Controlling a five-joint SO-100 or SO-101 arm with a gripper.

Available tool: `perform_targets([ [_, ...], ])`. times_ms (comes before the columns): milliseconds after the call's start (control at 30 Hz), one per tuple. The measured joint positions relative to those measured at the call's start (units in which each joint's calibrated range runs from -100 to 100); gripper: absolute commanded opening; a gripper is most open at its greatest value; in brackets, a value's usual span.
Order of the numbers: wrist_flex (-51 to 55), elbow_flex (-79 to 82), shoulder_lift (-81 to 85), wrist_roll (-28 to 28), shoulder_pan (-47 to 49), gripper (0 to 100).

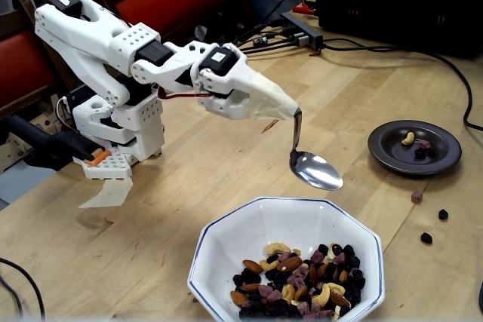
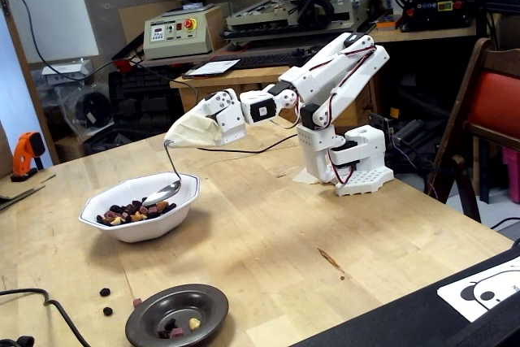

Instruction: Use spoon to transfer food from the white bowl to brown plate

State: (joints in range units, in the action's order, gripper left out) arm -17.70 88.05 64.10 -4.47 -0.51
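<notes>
My gripper point(image 1: 293, 113) point(image 2: 170, 141), wrapped in a white cover, is shut on the handle of the silver spoon point(image 1: 315, 170) point(image 2: 162, 193). The spoon's oval bowl looks empty and hangs just above the far rim of the white bowl point(image 1: 220, 240) point(image 2: 180, 208). Food point(image 1: 296, 283) point(image 2: 130, 213), a mix of nuts and dark dried fruit, lies in the near part of that bowl in a fixed view. The brown plate point(image 1: 389, 153) point(image 2: 146, 321) holds a cashew and a few dark pieces point(image 1: 416, 143); it stands apart from the spoon.
Three loose pieces of food point(image 1: 427, 237) lie on the wooden table beside the plate. The arm's white base point(image 1: 121, 130) point(image 2: 349, 160) stands at the table's edge. A black cable point(image 1: 460, 88) runs behind the plate. Red chairs point(image 2: 496, 103) and workshop gear surround the table.
</notes>
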Motion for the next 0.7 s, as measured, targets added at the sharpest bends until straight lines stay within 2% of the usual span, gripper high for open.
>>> perform_targets([
  [300,-14.53,6.57,0.26,0.0,0.0,3],
  [700,-17.1,8.25,0.34,0.2,0.0,3],
])
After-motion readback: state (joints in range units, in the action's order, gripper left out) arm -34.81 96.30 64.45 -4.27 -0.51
